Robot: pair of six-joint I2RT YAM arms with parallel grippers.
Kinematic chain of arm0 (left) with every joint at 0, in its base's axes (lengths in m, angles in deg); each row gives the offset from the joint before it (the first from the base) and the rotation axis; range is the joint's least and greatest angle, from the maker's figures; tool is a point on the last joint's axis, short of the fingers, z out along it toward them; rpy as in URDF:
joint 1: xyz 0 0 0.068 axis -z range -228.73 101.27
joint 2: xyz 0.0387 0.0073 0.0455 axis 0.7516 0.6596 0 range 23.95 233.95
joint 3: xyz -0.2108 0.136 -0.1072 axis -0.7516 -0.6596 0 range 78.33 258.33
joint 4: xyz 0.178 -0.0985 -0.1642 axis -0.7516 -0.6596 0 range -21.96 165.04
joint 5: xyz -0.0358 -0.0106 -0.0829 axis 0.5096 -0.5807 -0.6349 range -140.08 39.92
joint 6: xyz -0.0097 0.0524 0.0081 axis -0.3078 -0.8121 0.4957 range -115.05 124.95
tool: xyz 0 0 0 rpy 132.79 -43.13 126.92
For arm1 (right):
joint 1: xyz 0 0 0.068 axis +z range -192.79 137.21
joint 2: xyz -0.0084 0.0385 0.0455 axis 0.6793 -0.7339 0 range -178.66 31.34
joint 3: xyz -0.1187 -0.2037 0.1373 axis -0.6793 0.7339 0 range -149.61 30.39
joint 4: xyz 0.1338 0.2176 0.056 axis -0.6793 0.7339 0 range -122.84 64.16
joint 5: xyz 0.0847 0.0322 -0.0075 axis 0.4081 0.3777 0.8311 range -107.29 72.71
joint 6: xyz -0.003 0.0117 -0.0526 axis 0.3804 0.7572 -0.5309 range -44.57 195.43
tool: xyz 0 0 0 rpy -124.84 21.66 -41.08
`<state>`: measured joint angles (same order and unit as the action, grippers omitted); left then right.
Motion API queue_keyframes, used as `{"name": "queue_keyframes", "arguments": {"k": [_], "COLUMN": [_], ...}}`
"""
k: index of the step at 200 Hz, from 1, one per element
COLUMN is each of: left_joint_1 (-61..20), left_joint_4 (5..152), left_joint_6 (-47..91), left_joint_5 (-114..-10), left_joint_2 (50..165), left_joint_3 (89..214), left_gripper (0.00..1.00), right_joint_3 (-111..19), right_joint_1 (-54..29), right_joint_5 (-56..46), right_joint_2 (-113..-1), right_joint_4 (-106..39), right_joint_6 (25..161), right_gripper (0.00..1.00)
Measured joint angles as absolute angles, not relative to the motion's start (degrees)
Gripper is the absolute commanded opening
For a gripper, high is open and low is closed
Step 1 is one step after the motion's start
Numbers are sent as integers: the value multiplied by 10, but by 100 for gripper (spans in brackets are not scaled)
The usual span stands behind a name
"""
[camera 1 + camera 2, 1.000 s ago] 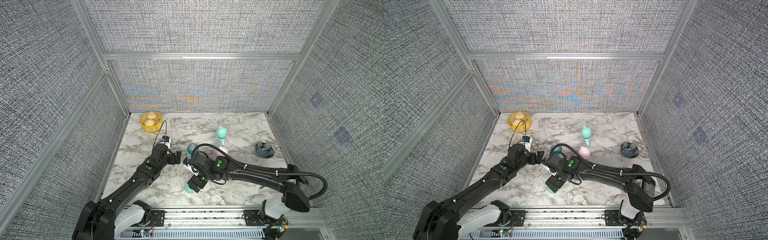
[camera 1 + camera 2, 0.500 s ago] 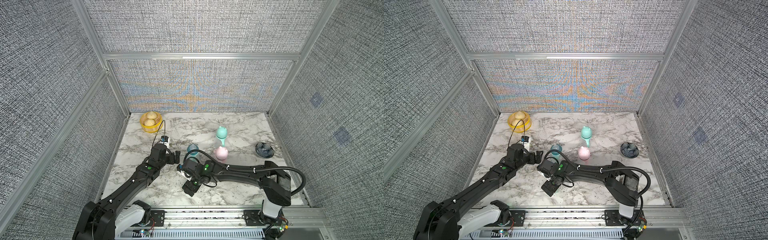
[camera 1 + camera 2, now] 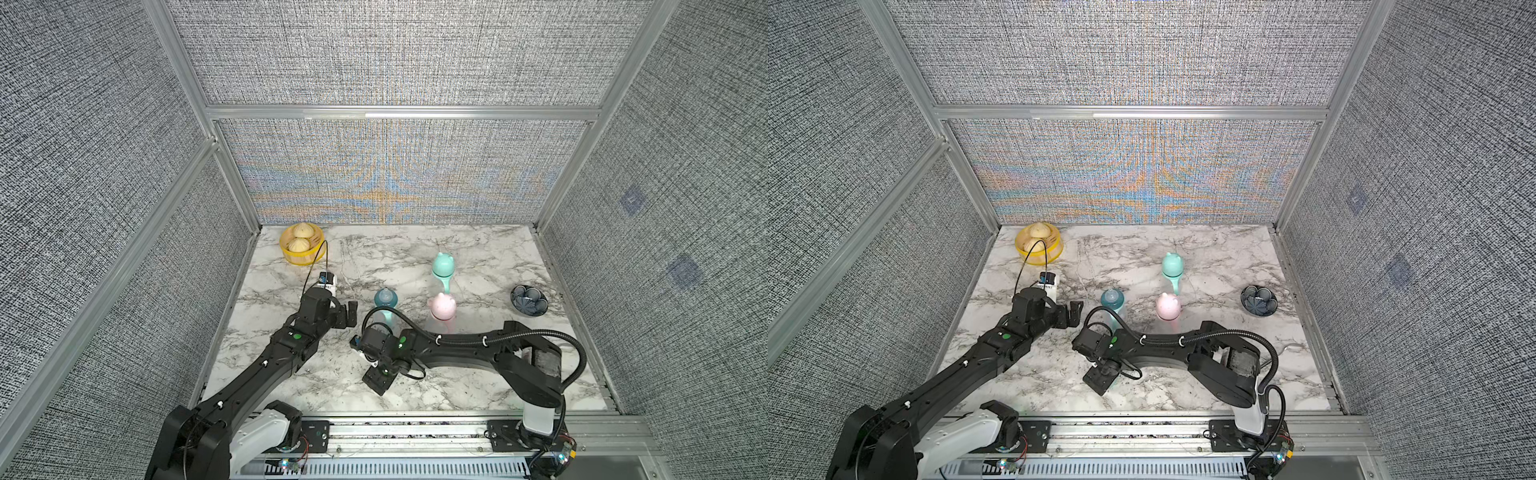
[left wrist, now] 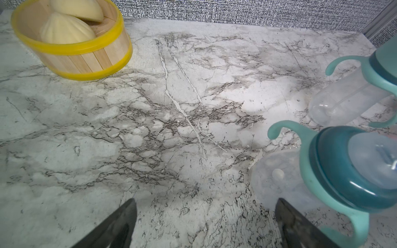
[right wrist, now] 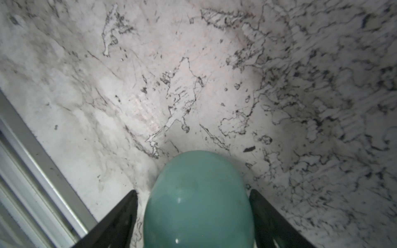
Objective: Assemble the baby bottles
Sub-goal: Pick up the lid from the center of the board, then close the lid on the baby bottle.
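Left gripper: jaws wide apart, empty. Right gripper: jaws straddle the glossy teal plastic dome cap; whether they clamp it cannot be told.

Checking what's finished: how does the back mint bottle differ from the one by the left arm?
The back bottle wears an eared mint cap; the near bottle has none, its nipple bare. The near bottle stands beside the left pincer; the back bottle, farther off. Both upright, mint-handled.

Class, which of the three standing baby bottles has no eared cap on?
The teal-collared bottle nearest the left gripper: its nipple is bare; the others wear a mint cap and a pink cap.
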<state>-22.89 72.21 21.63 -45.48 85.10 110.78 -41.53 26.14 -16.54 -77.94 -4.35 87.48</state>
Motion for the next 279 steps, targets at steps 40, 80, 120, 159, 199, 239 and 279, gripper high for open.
{"name": "queue_keyframes", "arguments": {"k": [40, 80, 120, 159, 199, 239, 279], "left_joint_1": [-230, -230, -230, -230, -230, -230, -231], "left_joint_4": [722, 722, 722, 722, 723, 723, 723], "left_joint_6": [216, 216, 216, 216, 218, 219, 219], "left_joint_5": [-455, -455, -455, -456, -458, -470, -472], "left_joint_2": [853, 855, 858, 861, 866, 868, 870], "left_joint_3": [1108, 1108, 1108, 1108, 1108, 1109, 1109], "left_gripper": [100, 100, 100, 100, 100, 100, 100], "right_joint_3": [-420, -427, -462, -515, -592, -683, -760], "right_joint_1": [264, 265, 263, 257, 220, 174, 130], "right_joint_5": [-175, -188, -198, -209, -215, -224, -227], "right_joint_2": [-789, -771, -744, -694, -674, -680, -715], "right_joint_4": [-41, -31, 10, 75, 149, 214, 262], "right_joint_6": [875, 875, 875, 871, 856, 830, 802], "right_gripper": [74, 71, 71, 71, 71, 71, 71]}}
